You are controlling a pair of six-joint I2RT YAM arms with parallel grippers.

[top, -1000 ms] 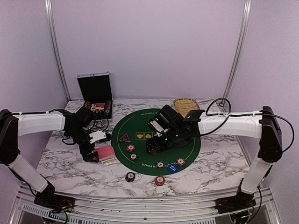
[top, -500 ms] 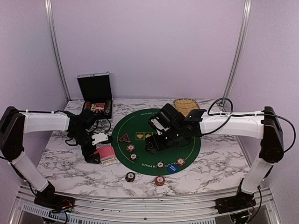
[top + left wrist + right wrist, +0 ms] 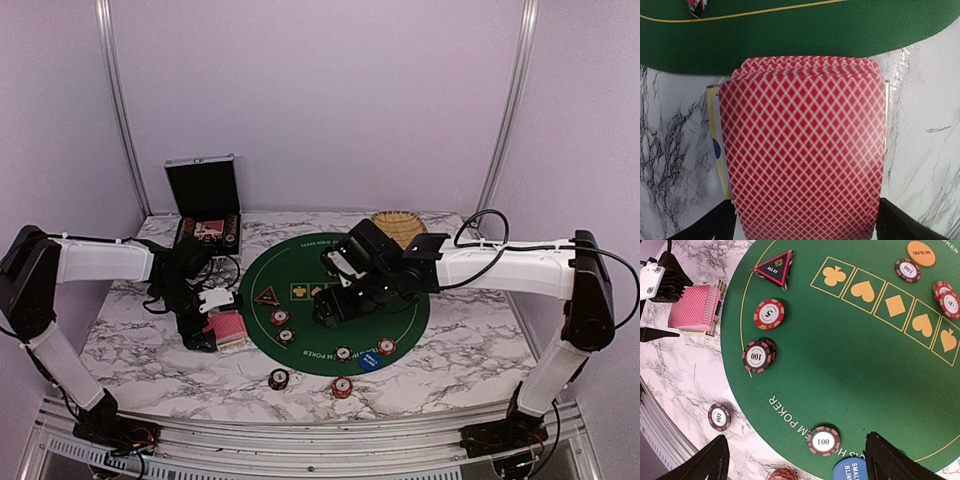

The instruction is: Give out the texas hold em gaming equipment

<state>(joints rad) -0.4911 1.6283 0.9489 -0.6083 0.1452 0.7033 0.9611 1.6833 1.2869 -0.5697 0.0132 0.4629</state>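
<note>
Left wrist view: we see the cards [image 3: 805, 150] in a slightly fanned stack on the tabletop [image 3: 925, 125], just beside the mat [image 3: 840, 30]. The left gripper [image 3: 805, 227] stands wide, 1 finger on each side of the stack, not clamped. From the right wrist we see chips [image 3: 769, 314] scattered on the mat and 2 off its edge, with the marker [image 3: 774, 267], the orange disc [image 3: 921, 253] and the blue disc [image 3: 852, 471]. The right gripper [image 3: 797, 462] hangs wide and empty above them.

"ALL IN" stands on the black triangular marker [image 3: 774, 266]; one poker chip [image 3: 769, 313] reads "5", a second chip [image 3: 756, 354] "100"; the green mat [image 3: 840, 365] carries "POKER"; the blue disc [image 3: 852, 470] shows "SMALL".
</note>
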